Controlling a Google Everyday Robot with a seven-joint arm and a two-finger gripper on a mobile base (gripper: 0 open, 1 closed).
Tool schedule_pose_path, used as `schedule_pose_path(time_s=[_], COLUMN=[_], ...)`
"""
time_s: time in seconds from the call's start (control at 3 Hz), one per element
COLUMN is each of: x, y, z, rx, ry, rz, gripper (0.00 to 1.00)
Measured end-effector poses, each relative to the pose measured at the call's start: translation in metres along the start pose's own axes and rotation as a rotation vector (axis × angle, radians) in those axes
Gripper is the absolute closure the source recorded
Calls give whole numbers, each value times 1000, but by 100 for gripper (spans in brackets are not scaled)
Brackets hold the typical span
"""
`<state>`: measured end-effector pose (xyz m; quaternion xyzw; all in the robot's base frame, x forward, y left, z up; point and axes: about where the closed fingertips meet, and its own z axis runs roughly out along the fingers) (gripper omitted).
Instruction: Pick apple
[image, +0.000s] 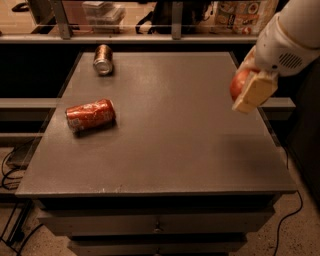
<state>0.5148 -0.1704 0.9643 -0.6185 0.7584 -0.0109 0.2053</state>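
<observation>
1. Grey table (170, 135): flat matte top that fills most of the camera view. Drawer fronts (155, 222) sit below its front edge.
2. Background: a railed shelf (150, 37) runs along behind the table's far edge. The goods on it are too dim to identify.
3. White robot arm (292, 35): enters from the upper right corner, with its wrist angled down and to the left over the table's right side.
4. Red-orange soda can (91, 115): lies on its side on the left part of the tabletop, with its long axis roughly left-right. It is well apart from the arm.
5. Gripper (246, 90): at the table's right edge, near the far corner. It is clamped on the apple. One tan finger (256, 91) lies flat against the fruit's right side; the other finger is hidden behind it.
6. Apple (237, 86): red and round, held between the fingers and raised clear of the tabletop. Only its left half shows past the finger.
7. Second can (103, 59): metallic and brownish, on its side near the far left corner with its end toward the camera.
8. Dark cables (7, 172): on the floor to the left of the table.
</observation>
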Motion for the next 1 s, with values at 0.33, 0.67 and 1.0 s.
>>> schedule_pose_path(time_s=[0.33,0.67,1.0], x=[-5,-11,-11], y=[-37,-48,-48], z=[-41,-62,-62], rx=[92,141,141], ry=[-40,-63,-63], rz=[-11,-13,-13], gripper=[100,100,100])
